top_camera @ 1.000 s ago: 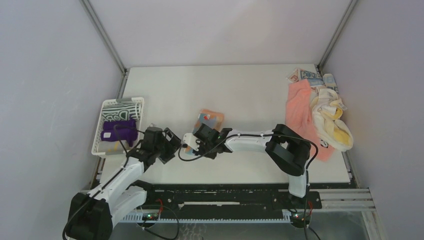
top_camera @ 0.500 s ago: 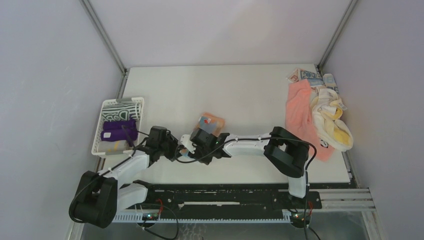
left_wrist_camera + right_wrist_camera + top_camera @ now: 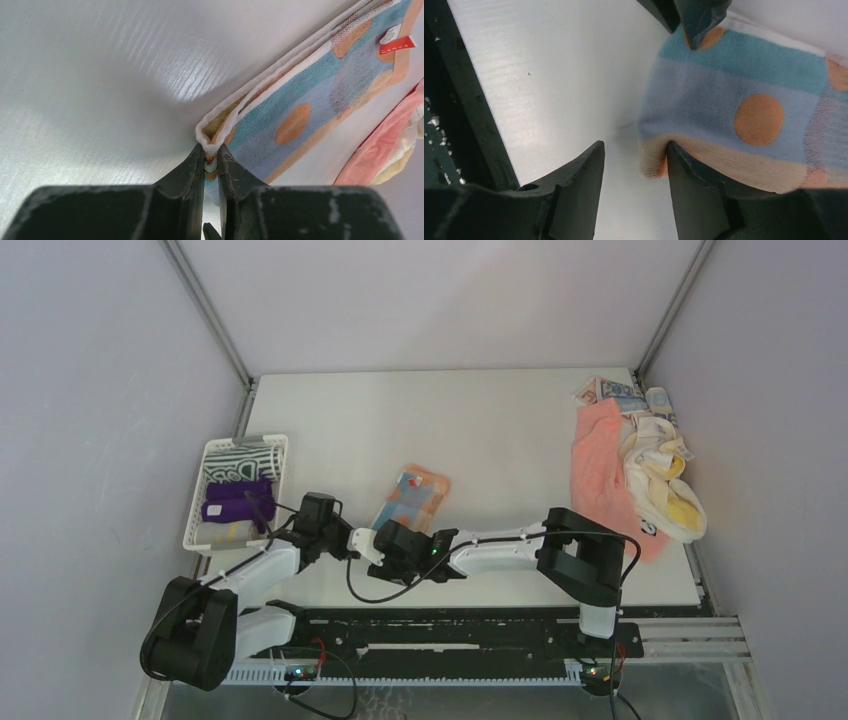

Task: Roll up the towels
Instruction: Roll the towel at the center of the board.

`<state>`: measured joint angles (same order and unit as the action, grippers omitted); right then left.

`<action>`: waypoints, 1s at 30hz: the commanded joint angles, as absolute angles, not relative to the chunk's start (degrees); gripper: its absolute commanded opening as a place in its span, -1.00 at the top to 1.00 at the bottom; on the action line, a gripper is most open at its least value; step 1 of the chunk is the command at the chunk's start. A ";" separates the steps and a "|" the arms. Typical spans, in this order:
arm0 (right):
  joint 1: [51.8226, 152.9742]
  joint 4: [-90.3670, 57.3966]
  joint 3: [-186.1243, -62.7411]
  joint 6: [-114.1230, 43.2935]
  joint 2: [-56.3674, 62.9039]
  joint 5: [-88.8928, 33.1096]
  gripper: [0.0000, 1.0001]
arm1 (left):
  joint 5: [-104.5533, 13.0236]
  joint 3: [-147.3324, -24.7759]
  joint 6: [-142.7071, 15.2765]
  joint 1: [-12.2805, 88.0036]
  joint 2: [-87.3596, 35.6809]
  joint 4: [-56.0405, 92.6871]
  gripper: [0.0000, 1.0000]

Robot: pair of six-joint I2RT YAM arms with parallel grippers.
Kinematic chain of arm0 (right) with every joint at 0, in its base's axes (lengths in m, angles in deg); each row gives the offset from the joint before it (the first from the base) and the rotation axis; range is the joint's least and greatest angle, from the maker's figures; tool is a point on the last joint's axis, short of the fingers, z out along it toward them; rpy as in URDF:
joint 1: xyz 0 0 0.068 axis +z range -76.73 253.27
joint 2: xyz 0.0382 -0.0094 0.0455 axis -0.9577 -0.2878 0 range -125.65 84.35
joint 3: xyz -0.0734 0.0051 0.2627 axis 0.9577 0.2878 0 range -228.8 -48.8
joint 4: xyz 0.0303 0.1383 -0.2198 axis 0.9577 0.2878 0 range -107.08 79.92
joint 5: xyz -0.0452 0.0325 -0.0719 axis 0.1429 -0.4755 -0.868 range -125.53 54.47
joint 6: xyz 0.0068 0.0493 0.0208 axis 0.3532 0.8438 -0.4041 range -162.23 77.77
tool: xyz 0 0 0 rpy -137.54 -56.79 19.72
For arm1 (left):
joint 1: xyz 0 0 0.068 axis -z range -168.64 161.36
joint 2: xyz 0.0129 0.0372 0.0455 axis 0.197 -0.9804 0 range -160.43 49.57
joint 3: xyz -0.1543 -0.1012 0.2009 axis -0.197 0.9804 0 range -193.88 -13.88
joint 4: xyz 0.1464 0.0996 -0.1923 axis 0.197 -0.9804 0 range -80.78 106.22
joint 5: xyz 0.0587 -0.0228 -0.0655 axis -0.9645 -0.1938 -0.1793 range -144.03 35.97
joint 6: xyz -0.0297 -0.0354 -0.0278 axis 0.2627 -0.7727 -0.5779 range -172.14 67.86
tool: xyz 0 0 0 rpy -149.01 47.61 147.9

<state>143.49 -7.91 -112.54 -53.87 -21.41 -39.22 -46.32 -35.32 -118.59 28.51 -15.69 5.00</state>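
A folded light-blue towel with orange patches (image 3: 412,494) lies near the table's middle front. My left gripper (image 3: 350,537) is shut on its near corner; in the left wrist view the jaws (image 3: 211,151) pinch the white-edged fold of that towel (image 3: 310,95). My right gripper (image 3: 376,540) stands open right beside it. In the right wrist view this gripper (image 3: 635,147) has one fingertip (image 3: 674,155) touching the towel's orange hem (image 3: 724,165), with nothing clamped. More towels, salmon-pink (image 3: 600,465) and cream-yellow (image 3: 665,485), lie heaped at the right.
A white slotted basket (image 3: 196,502) at the left edge holds a rolled purple towel (image 3: 236,500) and a striped one (image 3: 245,455). A blue-printed towel (image 3: 620,392) lies at the back right corner. The black rail (image 3: 449,115) runs along the near edge.
My left gripper closed on the towel's near corner. My right gripper opened, let go of the towel and drew back toward the near edge.
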 commanded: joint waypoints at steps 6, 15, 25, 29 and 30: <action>145.61 -10.87 -112.74 -59.29 -24.41 -47.80 0.10 | -46.21 -37.58 -117.29 28.73 -15.99 3.94 0.65; 147.62 -4.85 -111.33 -59.62 -16.78 -53.54 -0.06 | -46.77 -38.38 -116.67 28.74 -16.88 3.12 0.66; 146.24 -5.37 -113.31 -59.25 -13.66 -45.98 -0.21 | -46.66 -38.59 -116.17 28.76 -17.09 3.30 0.66; 144.34 -8.53 -113.75 -57.91 -16.40 -41.00 -0.20 | -46.45 -38.70 -116.16 28.76 -17.51 3.30 0.66; 144.11 -9.16 -113.75 -57.67 -16.90 -40.28 -0.20 | -46.40 -38.73 -116.17 28.76 -17.51 3.37 0.66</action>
